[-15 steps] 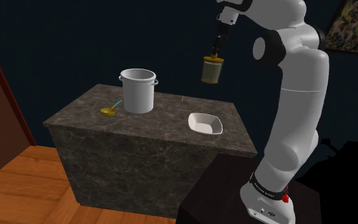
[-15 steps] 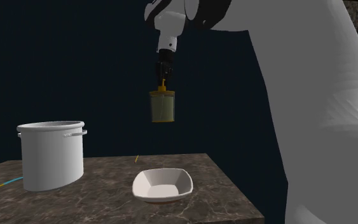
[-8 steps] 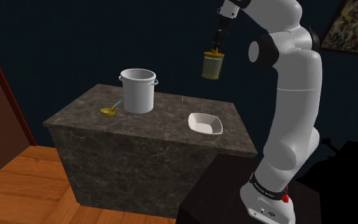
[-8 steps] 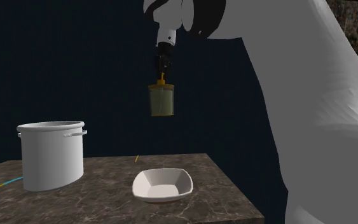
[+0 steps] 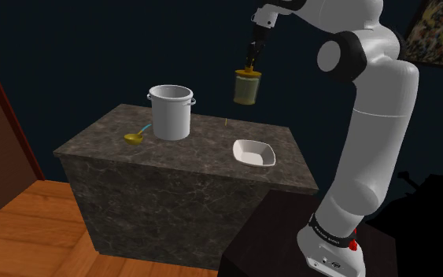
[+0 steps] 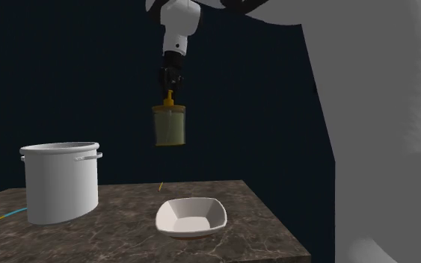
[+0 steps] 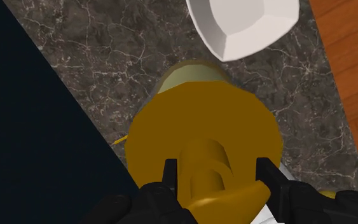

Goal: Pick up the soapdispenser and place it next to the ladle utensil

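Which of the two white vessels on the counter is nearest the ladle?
The tall two-handled pot: the yellow ladle lies right beside it, while the shallow bowl sits well apart toward the shoulder view's right.

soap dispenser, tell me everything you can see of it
The soap dispenser is an olive-yellow cylinder with a darker yellow cap and pump on top. It hangs roughly upright in the air, well above the dark marbled counter, touching nothing but the black gripper, whose fingers clasp its pump head from both sides.
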### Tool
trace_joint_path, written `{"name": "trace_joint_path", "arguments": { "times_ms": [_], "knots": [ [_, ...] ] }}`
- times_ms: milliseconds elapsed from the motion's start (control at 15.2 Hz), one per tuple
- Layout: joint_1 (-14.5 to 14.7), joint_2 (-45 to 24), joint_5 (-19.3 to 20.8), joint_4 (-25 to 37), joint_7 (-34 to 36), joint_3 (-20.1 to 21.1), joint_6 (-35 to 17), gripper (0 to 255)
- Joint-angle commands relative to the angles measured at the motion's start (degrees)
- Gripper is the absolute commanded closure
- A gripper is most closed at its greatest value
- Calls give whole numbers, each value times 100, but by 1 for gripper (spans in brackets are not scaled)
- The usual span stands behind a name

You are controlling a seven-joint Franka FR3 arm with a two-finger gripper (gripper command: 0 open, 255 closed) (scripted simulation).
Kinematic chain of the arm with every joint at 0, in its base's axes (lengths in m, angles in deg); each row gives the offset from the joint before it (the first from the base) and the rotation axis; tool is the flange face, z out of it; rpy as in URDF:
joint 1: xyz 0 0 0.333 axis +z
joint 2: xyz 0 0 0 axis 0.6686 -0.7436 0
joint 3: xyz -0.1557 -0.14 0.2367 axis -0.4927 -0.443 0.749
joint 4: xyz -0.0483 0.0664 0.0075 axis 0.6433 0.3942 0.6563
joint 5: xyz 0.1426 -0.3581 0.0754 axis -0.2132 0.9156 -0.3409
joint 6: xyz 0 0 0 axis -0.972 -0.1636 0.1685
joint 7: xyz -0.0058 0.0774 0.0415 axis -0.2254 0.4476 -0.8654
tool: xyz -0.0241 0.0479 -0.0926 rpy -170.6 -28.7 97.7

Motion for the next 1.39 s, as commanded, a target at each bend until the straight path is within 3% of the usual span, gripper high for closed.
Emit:
{"name": "trace_joint_path", "arguments": {
  "times_ms": [0,660,1320],
  "knots": [
    [219,86,91,-228,267,92,-195,255],
    [1070,133,331,-863,1466,562,-919,255],
    [1701,-482,328,-599,2507,973,-1321,255]
  ]
}}
